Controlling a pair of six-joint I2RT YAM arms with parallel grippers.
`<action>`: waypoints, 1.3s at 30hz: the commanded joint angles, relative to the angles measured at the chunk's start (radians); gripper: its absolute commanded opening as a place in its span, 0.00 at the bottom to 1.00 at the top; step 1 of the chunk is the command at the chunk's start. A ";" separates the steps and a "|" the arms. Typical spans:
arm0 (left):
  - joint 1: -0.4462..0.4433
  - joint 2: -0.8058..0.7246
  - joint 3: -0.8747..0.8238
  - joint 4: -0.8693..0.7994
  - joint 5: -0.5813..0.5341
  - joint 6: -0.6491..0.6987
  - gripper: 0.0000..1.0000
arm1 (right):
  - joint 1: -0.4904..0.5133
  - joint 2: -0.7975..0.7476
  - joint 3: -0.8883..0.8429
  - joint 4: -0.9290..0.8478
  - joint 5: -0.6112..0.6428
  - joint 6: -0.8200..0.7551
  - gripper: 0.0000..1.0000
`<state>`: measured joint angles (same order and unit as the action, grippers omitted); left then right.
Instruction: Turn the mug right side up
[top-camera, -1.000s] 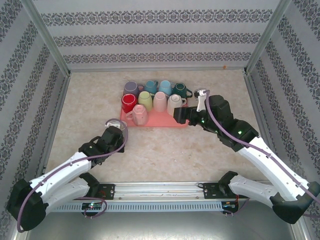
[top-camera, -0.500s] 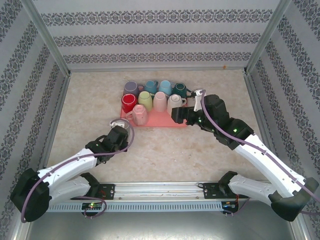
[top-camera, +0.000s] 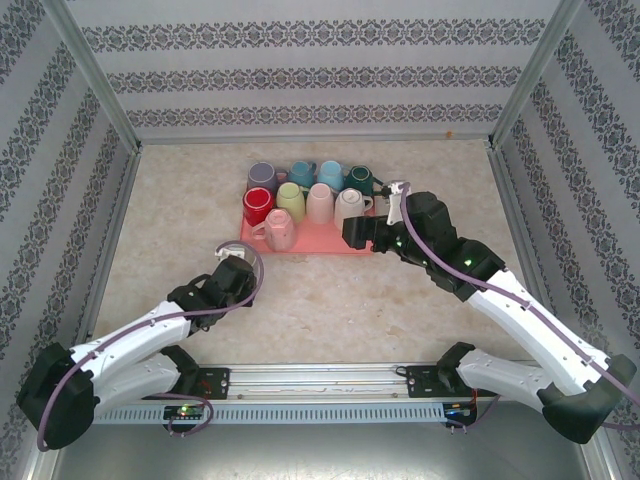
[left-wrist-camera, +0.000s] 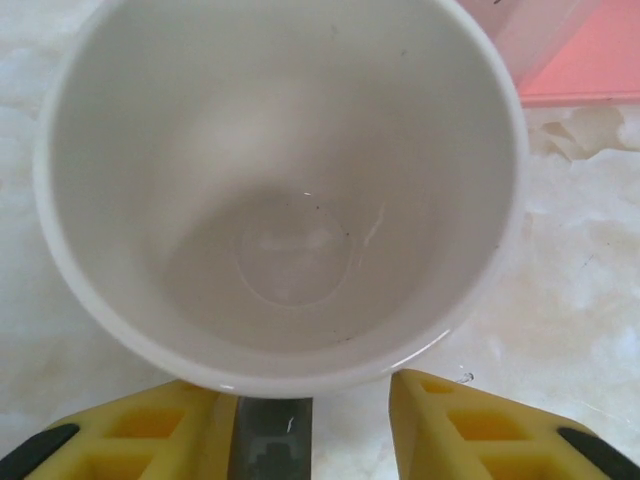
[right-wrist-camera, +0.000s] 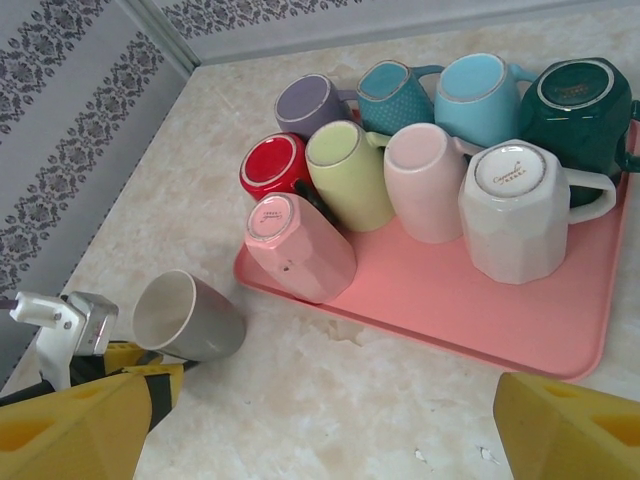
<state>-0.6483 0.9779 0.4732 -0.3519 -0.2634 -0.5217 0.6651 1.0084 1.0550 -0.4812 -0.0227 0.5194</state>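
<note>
Looking at the right wrist view: grey mug (right-wrist-camera: 190, 318) stands on the desk (right-wrist-camera: 350, 400), mouth up, lower left of frame, just off the lower-left corner of the pink tray (right-wrist-camera: 560, 340) and not touching it.

Left wrist view looks straight down into the same mug (left-wrist-camera: 290, 200): white inside, no print on the inner wall or floor. Left tool (left-wrist-camera: 305, 400) sits at the bottom edge, yellow fingers (left-wrist-camera: 130, 440) spread. A dark grey piece stands between them, with a clear gap to the finger on the right. Nothing pinched.

Right tool (right-wrist-camera: 320, 430): fingers spread wide at the bottom corners of the frame, holding nothing. In the top view it (top-camera: 355, 232) hangs over the tray's (top-camera: 320, 240) right end.

On the tray, bases toward the camera:
- back row: purple mug (right-wrist-camera: 305, 105), teal mug (right-wrist-camera: 390, 90), light blue mug (right-wrist-camera: 480, 90), dark green mug (right-wrist-camera: 580, 100)
- middle row: red mug (right-wrist-camera: 275, 165), yellow-green mug (right-wrist-camera: 350, 170), pale pink mug (right-wrist-camera: 425, 180), white mug (right-wrist-camera: 515, 210)
- front: pink mug (right-wrist-camera: 295, 245), nearest the grey one

Writing: the white mug's base carries a brown script logo with a smaller line under it, too small to read. Can't make out text on the other bases.
</note>
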 joint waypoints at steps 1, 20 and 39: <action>-0.014 -0.016 0.013 -0.028 -0.005 -0.004 0.52 | -0.004 -0.010 0.004 0.000 -0.007 -0.013 0.90; -0.013 0.017 0.043 -0.033 0.058 0.004 0.61 | -0.022 -0.040 0.016 -0.065 -0.026 -0.009 0.92; 0.014 0.024 0.599 -0.768 0.116 -0.155 0.75 | -0.080 0.233 0.356 -0.424 0.087 -0.193 0.91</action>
<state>-0.6460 0.9787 0.9817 -0.9108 -0.2012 -0.6312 0.5972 1.2064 1.3640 -0.8627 0.0559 0.3843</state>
